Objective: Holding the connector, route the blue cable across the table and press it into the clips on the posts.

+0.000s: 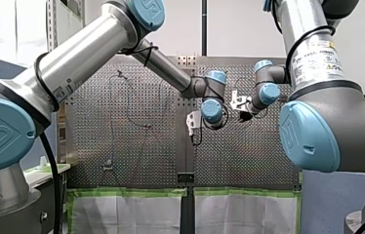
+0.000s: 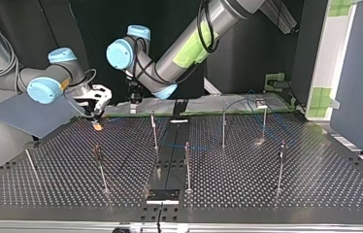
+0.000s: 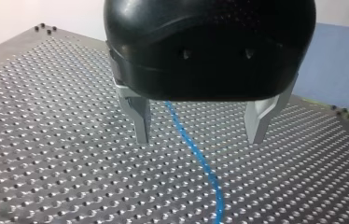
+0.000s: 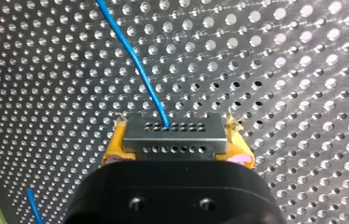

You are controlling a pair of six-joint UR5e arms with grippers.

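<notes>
Two pincers hang low over the perforated counter (image 2: 267,194), both toward its far edge in the top view. My right pincer (image 4: 175,142) is clamped on the connector (image 4: 175,133), a grey metal block with two rows of small holes, squeezed between yellow pads (image 4: 114,144). The connector's long axis lies crosswise, running from one pad to the other, and its holed face points away from the pincer, out over the counter. One blue cable (image 4: 137,70) leaves that face near the middle and runs ahead of the pincer at a slant, close above the holes; one more short stretch of blue shows beside the pincer's body. In the top view this pincer and the connector sit at about ten o'clock on the counter. My left pincer (image 3: 199,133) is near it, at about eleven o'clock in that view. Its two metal fingers (image 3: 137,116) stand wide apart and grip nothing; the cable lies flat on the counter and passes between them, touching neither. Whether the fingertips touch the counter I cannot tell. Seven thin posts (image 2: 187,167) rise from the counter in the top view, spread from nine o'clock round to three o'clock, six upright and the one at nine o'clock leaning. Blue cable shows among the posts from twelve to two o'clock; whether it is fastened to any post I cannot tell.
</notes>
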